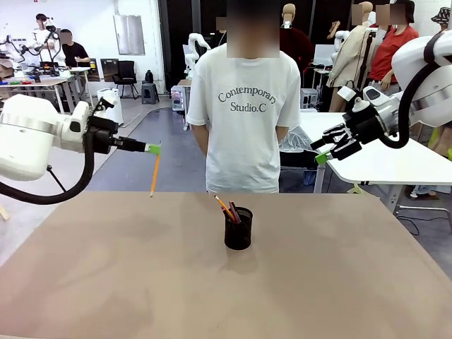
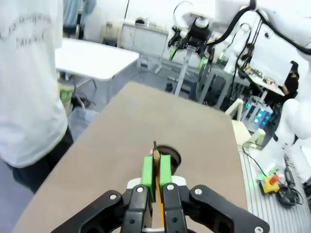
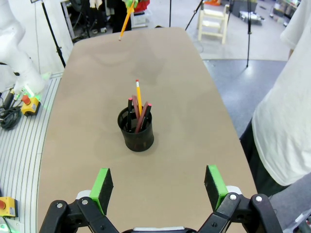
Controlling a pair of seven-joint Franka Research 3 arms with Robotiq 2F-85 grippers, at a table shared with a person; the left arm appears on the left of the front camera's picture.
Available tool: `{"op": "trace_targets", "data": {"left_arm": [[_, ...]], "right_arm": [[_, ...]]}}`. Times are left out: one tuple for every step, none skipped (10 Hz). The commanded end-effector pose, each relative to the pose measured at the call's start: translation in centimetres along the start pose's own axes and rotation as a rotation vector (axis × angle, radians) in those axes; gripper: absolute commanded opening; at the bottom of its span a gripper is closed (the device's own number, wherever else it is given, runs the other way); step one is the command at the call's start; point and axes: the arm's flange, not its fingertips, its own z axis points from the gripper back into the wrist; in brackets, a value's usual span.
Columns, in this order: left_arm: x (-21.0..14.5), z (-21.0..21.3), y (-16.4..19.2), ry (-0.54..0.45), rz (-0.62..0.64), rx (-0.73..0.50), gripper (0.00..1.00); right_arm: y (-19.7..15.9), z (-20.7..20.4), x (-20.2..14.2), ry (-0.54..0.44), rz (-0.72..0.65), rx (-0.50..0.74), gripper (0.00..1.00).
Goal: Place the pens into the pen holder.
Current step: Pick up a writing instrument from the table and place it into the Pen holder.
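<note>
Standing near the middle of the table (image 1: 85, 282), the black mesh pen holder (image 1: 238, 228) is filled with several pens (image 3: 139, 109), orange-yellow and dark reddish-brown, leaning upright inside. One more orange-yellow pen (image 1: 155, 175) is pinched in the closed left gripper (image 1: 153, 149), hanging above the table's far-left edge. The right gripper (image 3: 159, 187) is held wide open, empty, above the table.

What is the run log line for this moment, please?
left gripper: shut on pen, above table | right gripper: open, empty | holder: pens inside
</note>
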Motion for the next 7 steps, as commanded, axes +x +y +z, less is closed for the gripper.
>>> {"op": "trace_targets", "data": {"left_arm": [[-0.2,-2.0,-2.7,-0.136,-0.139,-0.031,0.00],[0.0,-2.7,-3.6,-0.162,-0.166,-0.071,0.00],[0.0,-3.7,-5.0,-0.179,-0.203,-0.102,0.00],[-0.3,-4.7,-6.1,-0.197,-0.262,-0.142,0.00],[-0.4,-5.8,-7.0,-0.215,-0.306,-0.130,0.00],[-0.4,-7.1,-8.2,-0.224,-0.348,-0.164,0.00],[-0.5,-8.6,-9.1,-0.255,-0.361,-0.190,0.00]], "right_arm": [[0.0,0.1,0.2,0.000,0.005,-0.002,1.00],[0.0,0.1,0.2,0.000,0.005,-0.002,1.00],[0.0,0.1,0.2,0.000,0.005,-0.002,1.00],[0.0,0.1,0.2,0.000,0.005,-0.002,1.00],[0.0,0.1,0.2,0.000,0.005,-0.002,1.00],[0.0,0.1,0.2,0.000,0.005,-0.002,1.00],[0.0,0.1,0.2,0.000,0.005,-0.002,1.00]]}}
